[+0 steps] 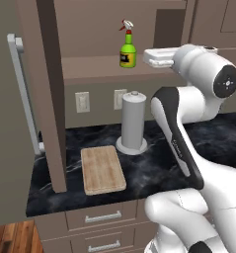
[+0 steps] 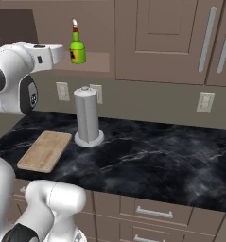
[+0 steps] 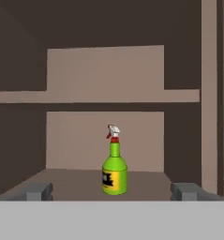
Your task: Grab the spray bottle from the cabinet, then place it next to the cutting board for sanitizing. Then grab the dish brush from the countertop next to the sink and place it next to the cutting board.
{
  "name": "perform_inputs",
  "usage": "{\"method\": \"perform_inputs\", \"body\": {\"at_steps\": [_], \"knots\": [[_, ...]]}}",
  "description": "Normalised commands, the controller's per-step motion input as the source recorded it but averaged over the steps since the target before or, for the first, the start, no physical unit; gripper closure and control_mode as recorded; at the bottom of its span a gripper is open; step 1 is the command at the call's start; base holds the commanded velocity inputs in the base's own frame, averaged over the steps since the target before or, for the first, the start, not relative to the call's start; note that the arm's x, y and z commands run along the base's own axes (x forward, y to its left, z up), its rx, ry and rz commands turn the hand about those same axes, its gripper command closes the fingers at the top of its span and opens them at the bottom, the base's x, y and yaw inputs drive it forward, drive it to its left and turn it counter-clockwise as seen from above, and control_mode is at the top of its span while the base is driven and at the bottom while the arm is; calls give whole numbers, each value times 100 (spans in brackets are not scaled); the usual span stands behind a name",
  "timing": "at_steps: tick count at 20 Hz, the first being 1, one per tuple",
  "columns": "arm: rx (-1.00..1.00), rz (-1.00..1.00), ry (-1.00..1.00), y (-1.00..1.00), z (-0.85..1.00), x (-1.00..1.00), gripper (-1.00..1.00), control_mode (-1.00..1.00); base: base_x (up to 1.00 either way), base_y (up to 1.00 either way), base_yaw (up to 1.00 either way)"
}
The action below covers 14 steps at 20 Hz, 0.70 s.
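The spray bottle [image 3: 115,171] is seen upright on the cabinet [image 1: 45,99] shelf, dead ahead at 12 o'clock of the gripper [image 3: 113,191] — fingers spread wide apart, nothing held — long axis vertical.

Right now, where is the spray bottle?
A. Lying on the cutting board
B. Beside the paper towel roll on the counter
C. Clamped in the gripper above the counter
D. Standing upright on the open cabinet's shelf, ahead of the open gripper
D. The spray bottle stands upright on the cabinet shelf, and in the hand view the gripper fingertips sit wide apart on either side, short of it.
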Motion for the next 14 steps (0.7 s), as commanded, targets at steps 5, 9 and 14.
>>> {"method": "perform_inputs", "body": {"at_steps": [5, 9, 14], "knots": [[-6, 0, 10, 0, -1, 49, -100, -100, 0, 0, 0], [-5, 0, 6, 0, -6, 56, -100, -100, 0, 0, 0], [-3, 0, 5, 0, -4, 52, -100, -100, 0, 0, 0]]}}
